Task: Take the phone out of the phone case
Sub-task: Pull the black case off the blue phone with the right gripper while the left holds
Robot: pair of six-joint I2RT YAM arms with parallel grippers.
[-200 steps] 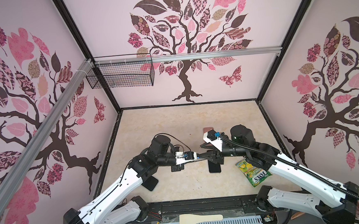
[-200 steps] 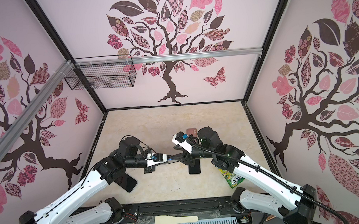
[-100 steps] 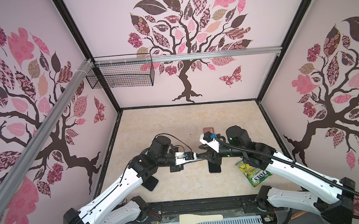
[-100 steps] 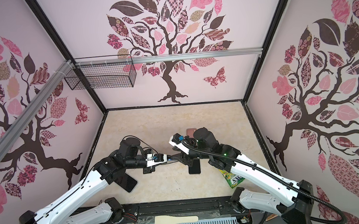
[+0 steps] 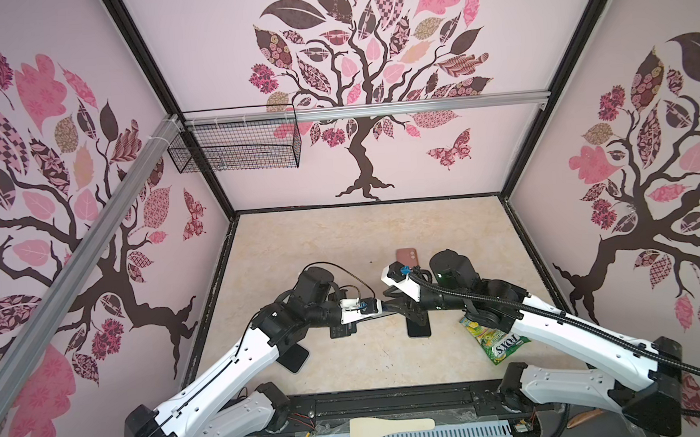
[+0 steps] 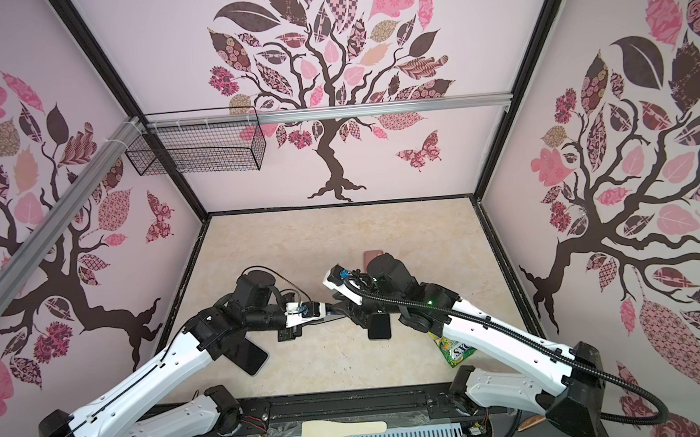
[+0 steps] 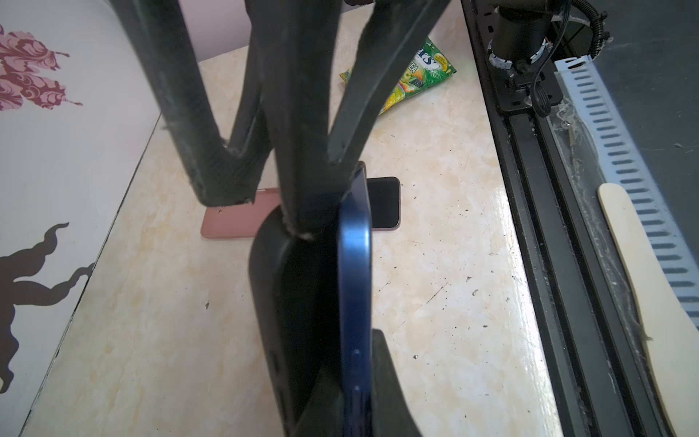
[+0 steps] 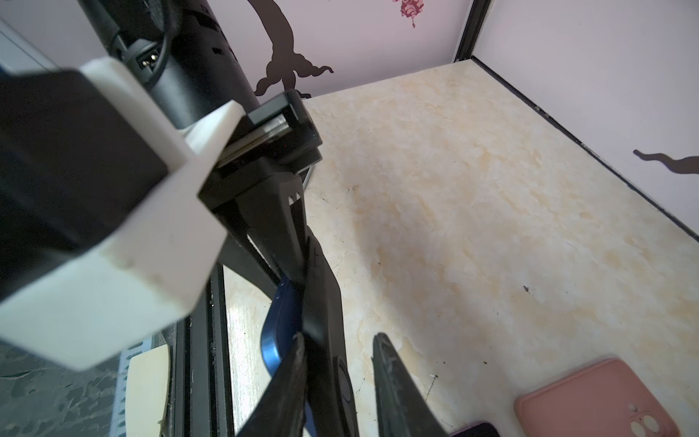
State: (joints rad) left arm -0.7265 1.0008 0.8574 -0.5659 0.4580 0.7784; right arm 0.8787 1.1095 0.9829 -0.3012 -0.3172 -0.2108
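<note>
Prying step: left claw [image 5: 368,313] clamped tight on the slim blue phone [image 7: 355,265]. Right claw [image 8: 338,340] sits half-open astride the soft black case [image 7: 264,272] wall, one finger [image 8: 291,370] wedged inside. Next, I reckon: pinch and peel away.

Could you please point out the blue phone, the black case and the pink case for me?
blue phone [image 7: 355,265]: left wrist view, on its blue side edge.
black case [image 7: 263,272]: left wrist view, on its peeled-back side wall.
pink case [image 8: 592,403]: right wrist view, on its flat back.
</note>
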